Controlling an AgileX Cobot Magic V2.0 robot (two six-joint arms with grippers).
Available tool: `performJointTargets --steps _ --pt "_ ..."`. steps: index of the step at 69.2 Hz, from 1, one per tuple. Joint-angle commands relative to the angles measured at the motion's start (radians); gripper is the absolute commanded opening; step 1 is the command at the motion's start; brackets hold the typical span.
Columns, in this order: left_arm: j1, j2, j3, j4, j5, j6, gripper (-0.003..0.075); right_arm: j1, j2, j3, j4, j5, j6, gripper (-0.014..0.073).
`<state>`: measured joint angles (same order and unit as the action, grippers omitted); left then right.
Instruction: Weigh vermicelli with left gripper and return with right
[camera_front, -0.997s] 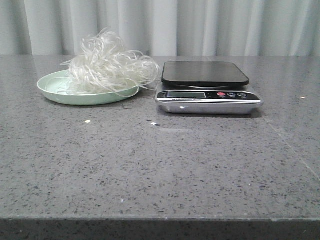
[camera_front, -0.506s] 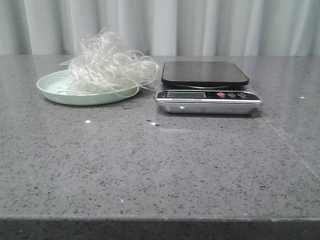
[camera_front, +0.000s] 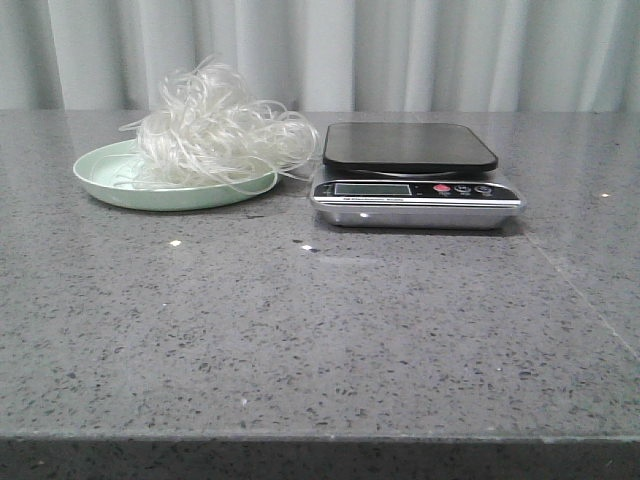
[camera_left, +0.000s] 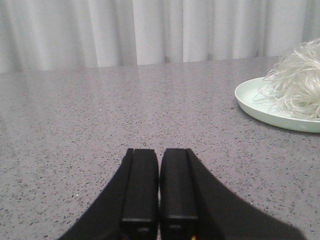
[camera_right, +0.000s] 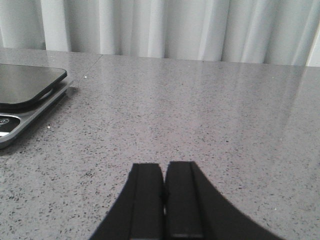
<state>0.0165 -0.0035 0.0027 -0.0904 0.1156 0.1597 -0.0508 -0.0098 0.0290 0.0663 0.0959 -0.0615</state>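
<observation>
The vermicelli (camera_front: 215, 135) is a fluffy whitish tangle heaped on a pale green plate (camera_front: 110, 185) at the back left of the table. It also shows in the left wrist view (camera_left: 299, 87), on the plate (camera_left: 250, 100). A kitchen scale (camera_front: 410, 147) with a black platform stands right of the plate, nothing on it. My left gripper (camera_left: 159, 152) is shut and empty, low over bare table, well apart from the plate. My right gripper (camera_right: 164, 167) is shut and empty, over bare table away from the scale (camera_right: 25, 87). Neither gripper shows in the front view.
The grey speckled table (camera_front: 320, 340) reaches a front edge near the bottom of the front view. A pale curtain (camera_front: 400, 50) hangs behind the table. The scale's silver front carries a display (camera_front: 372, 189) and small buttons (camera_front: 462, 189).
</observation>
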Motion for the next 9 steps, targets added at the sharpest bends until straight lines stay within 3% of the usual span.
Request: performJointTargets --steps 1,9 --pt "0.002 -0.021 0.008 -0.002 -0.076 -0.006 0.0136 -0.003 -0.017 -0.009 -0.006 -0.073 -0.005 0.0151" --pt "0.002 -0.021 0.008 -0.002 -0.076 -0.006 0.0136 -0.003 -0.017 -0.009 -0.006 -0.073 -0.005 0.0151"
